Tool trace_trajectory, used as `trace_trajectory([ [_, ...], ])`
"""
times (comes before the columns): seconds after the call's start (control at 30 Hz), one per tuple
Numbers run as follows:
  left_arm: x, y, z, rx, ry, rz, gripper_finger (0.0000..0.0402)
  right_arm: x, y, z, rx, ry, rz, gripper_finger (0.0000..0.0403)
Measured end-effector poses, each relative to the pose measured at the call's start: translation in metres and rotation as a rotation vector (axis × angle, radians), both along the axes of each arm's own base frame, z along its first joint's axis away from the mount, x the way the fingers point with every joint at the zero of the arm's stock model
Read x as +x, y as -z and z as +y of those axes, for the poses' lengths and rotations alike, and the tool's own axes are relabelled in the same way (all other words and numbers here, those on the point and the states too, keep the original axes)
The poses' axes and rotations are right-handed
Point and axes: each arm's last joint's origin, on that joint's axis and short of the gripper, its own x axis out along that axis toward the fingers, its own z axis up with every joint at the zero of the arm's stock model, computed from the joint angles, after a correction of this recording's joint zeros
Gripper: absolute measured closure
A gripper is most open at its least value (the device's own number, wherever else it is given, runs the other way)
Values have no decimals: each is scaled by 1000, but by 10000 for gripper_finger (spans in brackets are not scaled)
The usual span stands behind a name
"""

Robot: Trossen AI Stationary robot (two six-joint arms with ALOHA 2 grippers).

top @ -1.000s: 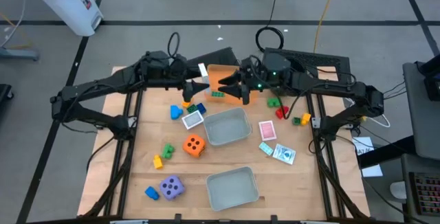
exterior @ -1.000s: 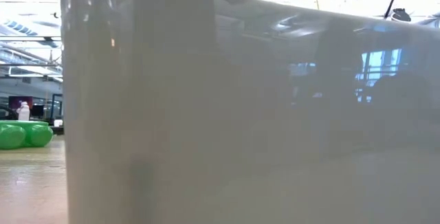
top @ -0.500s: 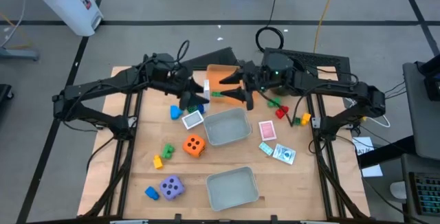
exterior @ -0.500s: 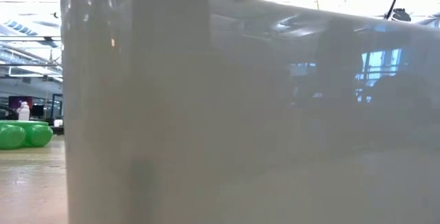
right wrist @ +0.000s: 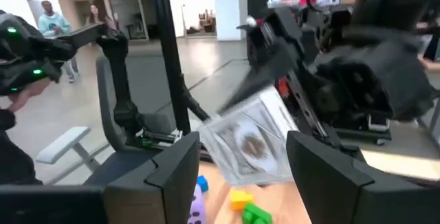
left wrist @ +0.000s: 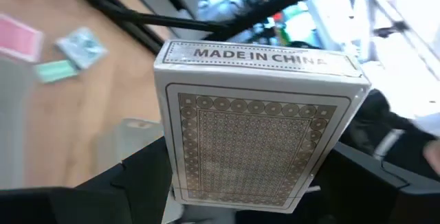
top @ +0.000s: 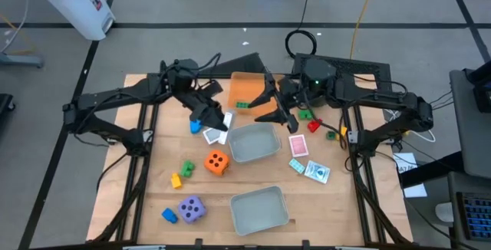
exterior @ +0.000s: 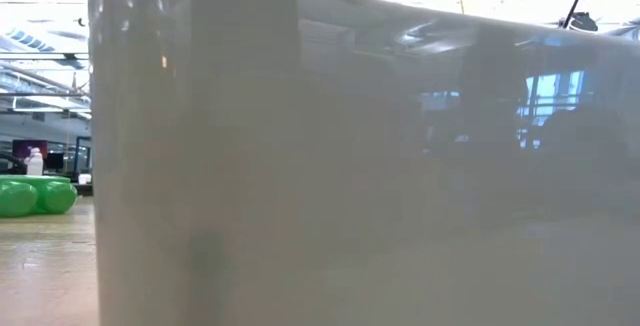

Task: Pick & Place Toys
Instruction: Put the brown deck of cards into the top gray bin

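Note:
My left gripper (top: 219, 118) is shut on a white playing-card box (left wrist: 258, 124), held in the air just left of the upper clear tray (top: 252, 141). My right gripper (top: 268, 104) stands open close to its right, fingers apart with nothing between them (right wrist: 237, 176); the box (right wrist: 251, 145) shows beyond them. On the table lie an orange die (top: 217, 162), a purple die (top: 191, 208), coloured bricks such as a blue one (top: 196, 125) and a green one (top: 244, 105), and pink (top: 298, 145), teal (top: 296, 166) and white (top: 316, 172) cards. My left gripper pinches the card box between its two fingers, one finger (left wrist: 141, 179) on each long narrow side (left wrist: 168, 162), near the end closest to the wrist. The printed end (left wrist: 258, 56) points away from the gripper. The box is lifted clear of the table.
A second clear tray (top: 259, 209) sits near the front edge. Red, green and yellow bricks (top: 313, 125) lie under the right arm, and a pink-faced card (top: 215, 133) below the right gripper. In the low view a grey tray wall (exterior: 350, 166) hides nearly everything.
My left gripper has carried the white card box from beside the orange tray toward the table's near edge, rolling its wrist so the box has turned about. My right gripper has rolled too and drawn slightly toward the near edge, its fingers staying apart.

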Motion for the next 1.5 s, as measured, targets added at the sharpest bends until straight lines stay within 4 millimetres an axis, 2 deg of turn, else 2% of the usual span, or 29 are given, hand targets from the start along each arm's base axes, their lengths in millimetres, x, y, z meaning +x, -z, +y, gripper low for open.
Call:
trace_trajectory([
  [0.13, 17, 4, -4, -58, 66, -21, 85, -1, -1, 1, 29, -36, 6, 193],
  [0.37, 42, 11, -5, -153, 155, -30, 99, -1, -1, 1, 15, -51, -5, 193],
  [0.57, 56, 14, -8, -194, 186, -69, 86, -2, -1, 3, 38, -125, 10, 193],
  [0.7, 63, 18, -9, -218, 193, -60, 91, -2, -1, 3, 37, -139, 7, 193],
  [0.93, 68, 21, -10, -236, 198, -58, 92, 11, 11, 1, 79, -164, 57, 193],
  [1.13, 68, 6, -10, -213, 206, -109, 87, 29, 18, -1, 140, -271, 27, 193],
  [1.3, 67, 0, -8, -203, 223, -127, 97, 29, 15, 0, 140, -309, -2, 193],
  [1.5, 67, 0, -8, -207, 233, -120, 81, 29, 16, -2, 137, -321, 1, 209],
])
